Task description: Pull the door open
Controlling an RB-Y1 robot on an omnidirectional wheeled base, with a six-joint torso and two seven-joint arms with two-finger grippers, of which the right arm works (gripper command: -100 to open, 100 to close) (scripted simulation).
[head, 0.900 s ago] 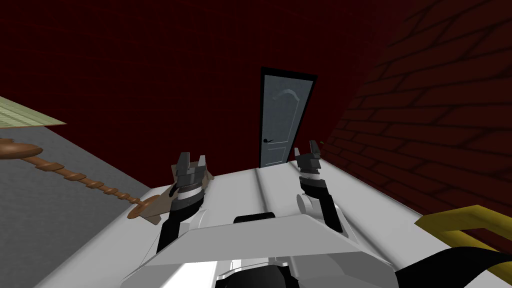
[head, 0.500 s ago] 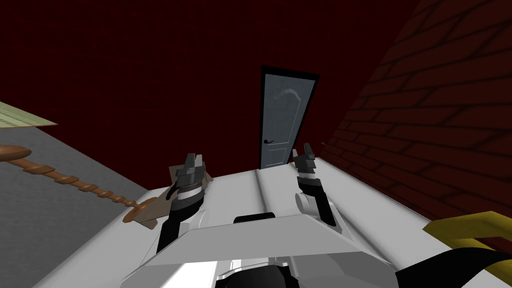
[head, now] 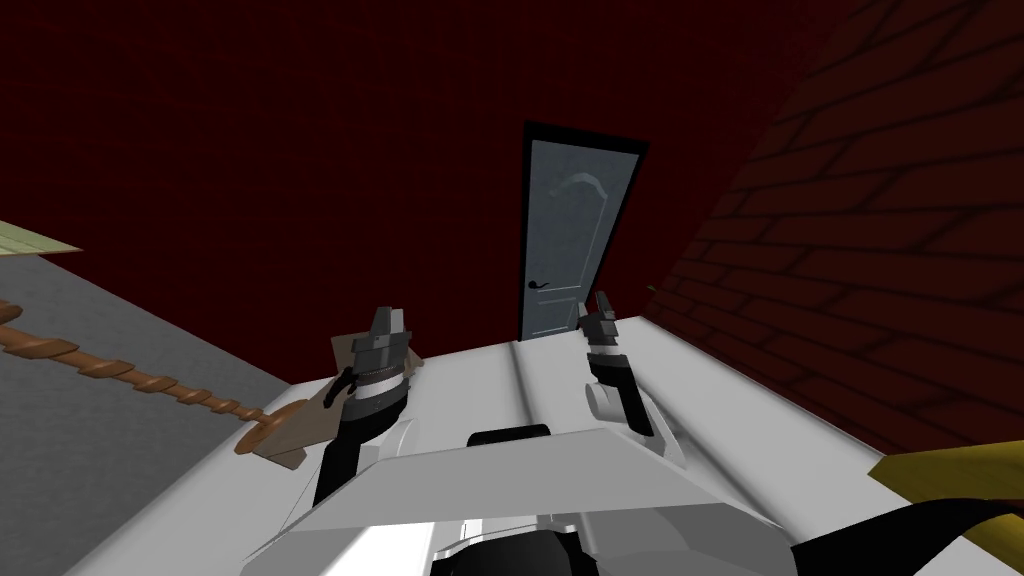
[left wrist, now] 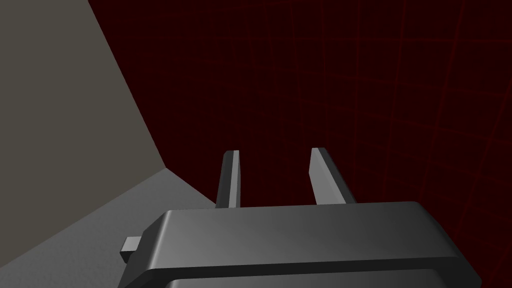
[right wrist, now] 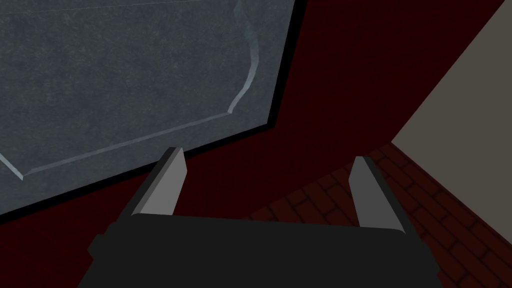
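We face a grey-blue door [head: 565, 240] set in a black frame [head: 524, 200] in a dark red wall [head: 300, 150], straight ahead of us and a little to the right. It looks shut, lying flush in the frame, with an arched moulding on its upper panel. Its dark lever handle [head: 538, 286] sits on the left edge of the door, below mid-height. Our right gripper [head: 600, 305] is raised in front of the door's lower right part, to the right of the handle and apart from it, touching nothing. In the right wrist view its fingers [right wrist: 162, 187] are spread wide with nothing between them, the door's moulded panel lies beyond one finger, and the red wall shows in the gap. A dark brick wall [head: 880, 250] runs along our right side and meets the red wall beside the door. Our left gripper [head: 385, 325] is held up to the left of the door, well apart from it, pointing at the bare red wall. Its fingers [left wrist: 229, 177] are narrow, with a clear gap between them, and they hold nothing. On the white floor [head: 80, 440] to our left stands a brown turned wooden pole [head: 130, 375], whose foot is next to a tan piece [head: 300, 430] beside the left arm. A yellow shape [head: 950, 468] shows at the lower right, and a pale green shade-like piece above the pole at the far left edge.
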